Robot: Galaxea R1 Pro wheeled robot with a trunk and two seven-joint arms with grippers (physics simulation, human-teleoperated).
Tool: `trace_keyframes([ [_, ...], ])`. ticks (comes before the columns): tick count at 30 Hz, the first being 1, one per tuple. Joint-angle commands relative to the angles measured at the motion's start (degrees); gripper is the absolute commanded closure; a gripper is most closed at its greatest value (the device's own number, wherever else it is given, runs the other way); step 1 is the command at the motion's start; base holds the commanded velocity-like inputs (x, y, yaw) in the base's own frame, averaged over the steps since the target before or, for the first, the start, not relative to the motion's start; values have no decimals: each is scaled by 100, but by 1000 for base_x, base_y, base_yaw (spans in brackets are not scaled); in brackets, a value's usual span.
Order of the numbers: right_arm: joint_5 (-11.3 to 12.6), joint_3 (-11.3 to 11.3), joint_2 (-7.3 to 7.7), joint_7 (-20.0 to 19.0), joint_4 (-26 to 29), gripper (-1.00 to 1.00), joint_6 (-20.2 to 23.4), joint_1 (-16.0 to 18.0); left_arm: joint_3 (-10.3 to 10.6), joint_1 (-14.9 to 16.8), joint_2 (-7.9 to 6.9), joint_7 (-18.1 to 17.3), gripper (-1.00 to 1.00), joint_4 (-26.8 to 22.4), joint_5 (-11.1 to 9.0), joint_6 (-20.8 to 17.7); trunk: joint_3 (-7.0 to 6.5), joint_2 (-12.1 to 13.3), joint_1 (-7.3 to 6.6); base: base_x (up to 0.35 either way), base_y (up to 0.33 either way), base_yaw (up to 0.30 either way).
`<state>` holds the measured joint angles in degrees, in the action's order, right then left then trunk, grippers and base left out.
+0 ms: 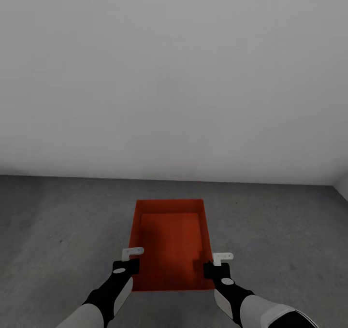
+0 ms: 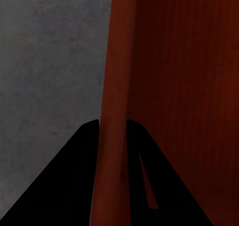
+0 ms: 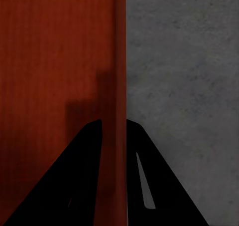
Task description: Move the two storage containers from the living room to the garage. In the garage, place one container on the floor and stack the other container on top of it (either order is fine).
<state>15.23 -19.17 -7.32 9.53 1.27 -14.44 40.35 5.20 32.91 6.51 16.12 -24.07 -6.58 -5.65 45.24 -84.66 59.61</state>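
Storage container (image 1: pixel 170 243): orange-red, open-topped, lying over the dark grey concrete floor (image 1: pixel 58 221) of the garage, short of the pale grey wall (image 1: pixel 174 77); far end pointing toward the wall, near end sitting between the two arms. Showing a paler inner rectangle within the outer rim in the head view; not telling from this whether one box or two nested. Not telling either whether resting on the floor or hanging just above it.

Left hand (image 1: pixel 129 264): gripping the left long wall of the container near its near corner. In the left wrist view, left hand (image 2: pixel 112 151) straddling that wall, one black finger (image 2: pixel 64 181) lying on the floor side, the other on the box side, jaws closing onto the rim with the orange-red wall (image 2: pixel 115 86) running up between them; concrete (image 2: pixel 50 56) showing beyond the outer face.

Right hand (image 1: pixel 216 266): gripping the right long wall at the matching spot. In the right wrist view, right hand (image 3: pixel 113 151) likewise straddling the wall (image 3: pixel 119 61), one finger (image 3: pixel 164 186) lying over the concrete (image 3: pixel 184 76), the other over the box interior (image 3: pixel 50 61); jaws pinching the rim.

Both forearms reaching forward and inward from the lower edge of the head view, roughly symmetric about the container
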Motion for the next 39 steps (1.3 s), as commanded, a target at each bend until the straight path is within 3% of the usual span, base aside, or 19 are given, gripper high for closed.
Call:
trace_keyframes([
  [1,42,141,1,22,-4,100,-14,0,-130,5,-194,84,100,-29,16,-40,4,-2,0,0,0,0],
  [11,42,141,-7,22,-4,100,-18,0,-131,5,-194,84,100,-28,16,-41,4,-2,0,0,0,0],
  [39,45,141,-4,22,-4,100,-22,0,-126,5,-194,84,100,-19,16,-57,507,-1125,615,0,0,0],
])
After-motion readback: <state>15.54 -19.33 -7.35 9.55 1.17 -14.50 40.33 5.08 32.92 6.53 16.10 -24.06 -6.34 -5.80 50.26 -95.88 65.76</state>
